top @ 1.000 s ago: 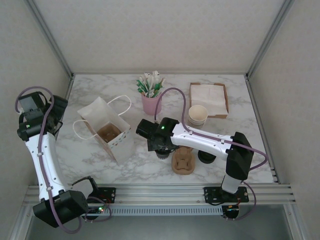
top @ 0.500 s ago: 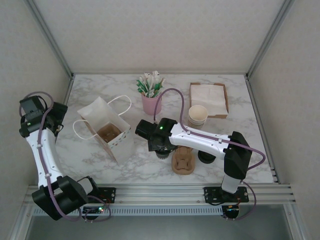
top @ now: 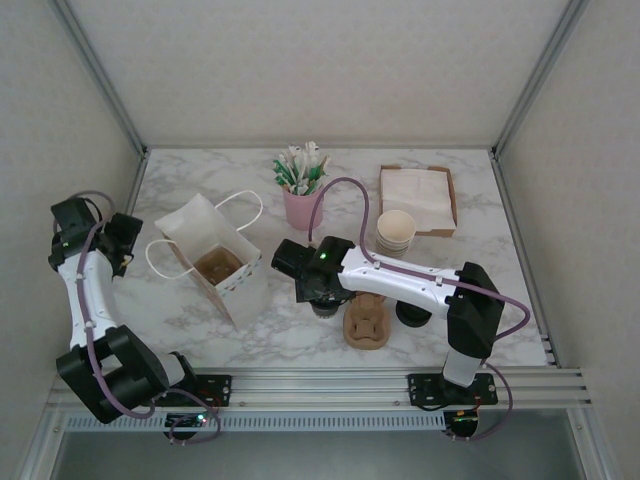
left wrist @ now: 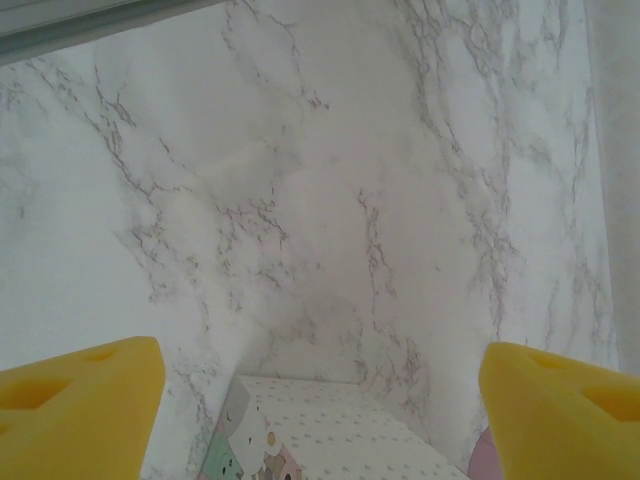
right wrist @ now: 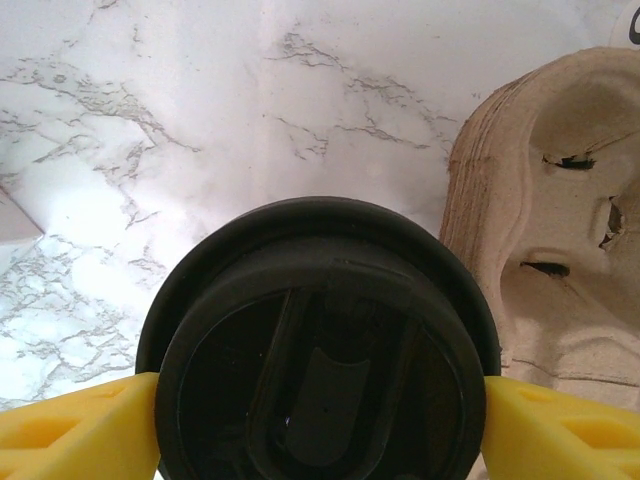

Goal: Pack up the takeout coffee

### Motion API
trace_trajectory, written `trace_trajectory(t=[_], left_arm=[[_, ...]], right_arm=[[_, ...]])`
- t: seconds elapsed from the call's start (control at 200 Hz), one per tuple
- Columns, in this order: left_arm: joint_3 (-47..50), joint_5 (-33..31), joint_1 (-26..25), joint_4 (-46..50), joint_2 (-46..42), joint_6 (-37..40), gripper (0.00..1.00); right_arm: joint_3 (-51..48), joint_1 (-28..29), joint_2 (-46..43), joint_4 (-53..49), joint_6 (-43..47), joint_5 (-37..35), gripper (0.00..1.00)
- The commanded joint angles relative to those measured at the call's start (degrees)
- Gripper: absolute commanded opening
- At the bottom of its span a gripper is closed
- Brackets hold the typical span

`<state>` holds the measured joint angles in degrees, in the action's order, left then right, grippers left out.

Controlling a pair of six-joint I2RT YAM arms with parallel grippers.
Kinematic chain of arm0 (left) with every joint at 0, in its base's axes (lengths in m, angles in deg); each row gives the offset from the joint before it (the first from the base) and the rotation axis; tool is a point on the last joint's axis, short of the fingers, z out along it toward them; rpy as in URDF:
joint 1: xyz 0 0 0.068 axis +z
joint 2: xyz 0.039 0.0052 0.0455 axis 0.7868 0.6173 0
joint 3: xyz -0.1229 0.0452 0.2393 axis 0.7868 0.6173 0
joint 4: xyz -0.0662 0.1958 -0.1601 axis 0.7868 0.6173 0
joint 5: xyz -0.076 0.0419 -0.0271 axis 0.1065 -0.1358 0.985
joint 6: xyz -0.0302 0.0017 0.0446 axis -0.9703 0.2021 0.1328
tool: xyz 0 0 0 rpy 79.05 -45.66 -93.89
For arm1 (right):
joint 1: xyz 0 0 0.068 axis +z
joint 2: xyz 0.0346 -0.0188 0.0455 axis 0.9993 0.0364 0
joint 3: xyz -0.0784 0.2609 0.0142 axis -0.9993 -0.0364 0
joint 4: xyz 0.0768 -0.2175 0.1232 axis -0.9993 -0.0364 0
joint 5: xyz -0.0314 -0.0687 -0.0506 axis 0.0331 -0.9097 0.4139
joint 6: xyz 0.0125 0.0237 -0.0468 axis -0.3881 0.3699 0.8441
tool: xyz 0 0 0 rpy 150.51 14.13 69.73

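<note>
The takeout coffee (right wrist: 320, 340) shows its round black lid from above, standing on the marble beside a stack of pulp cup carriers (right wrist: 560, 230). My right gripper (right wrist: 320, 420) has a yellow finger pressed against each side of it. From above, that gripper (top: 318, 290) covers the coffee (top: 326, 308), just right of the paper bag (top: 245, 285). My left gripper (top: 118, 240) hangs open at the bag's left side. Its wide-spread fingers (left wrist: 80, 400) hold nothing, and the bag's patterned top (left wrist: 330, 430) lies below them.
A brown carrier sits inside the open bag (top: 217, 265). The carrier stack (top: 366, 322) and a loose black lid (top: 412, 314) lie right of the coffee. Behind are a pink cup of sachets (top: 300, 205), lidless cream cups (top: 396, 230) and a napkin box (top: 417, 198).
The left arm has folded back towards its base, and its gripper has slid down and closer to the bag's left side. The right arm and the coffee have hardly moved.
</note>
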<state>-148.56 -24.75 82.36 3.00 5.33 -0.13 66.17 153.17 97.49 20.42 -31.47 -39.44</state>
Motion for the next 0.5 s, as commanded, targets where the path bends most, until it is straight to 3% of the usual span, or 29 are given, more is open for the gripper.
trace_trajectory(t=[0.0, 0.195, 0.496], left_arm=[[1.3, 2.1, 0.4, -1.8, 0.7, 0.3, 0.81], [3.5, 4.9, -0.3, -2.8, 3.0, 0.1, 0.79], [7.6, 6.4, -5.4, -6.4, 6.4, -2.9, 0.80]], right_arm=[[-1.4, -0.6, 1.0, -0.4, -1.2, 0.4, 0.80], [-1.7, -0.7, 1.2, 0.1, -1.0, 0.6, 0.74], [2.3, -0.7, -0.9, -2.8, 3.3, -1.6, 0.69]])
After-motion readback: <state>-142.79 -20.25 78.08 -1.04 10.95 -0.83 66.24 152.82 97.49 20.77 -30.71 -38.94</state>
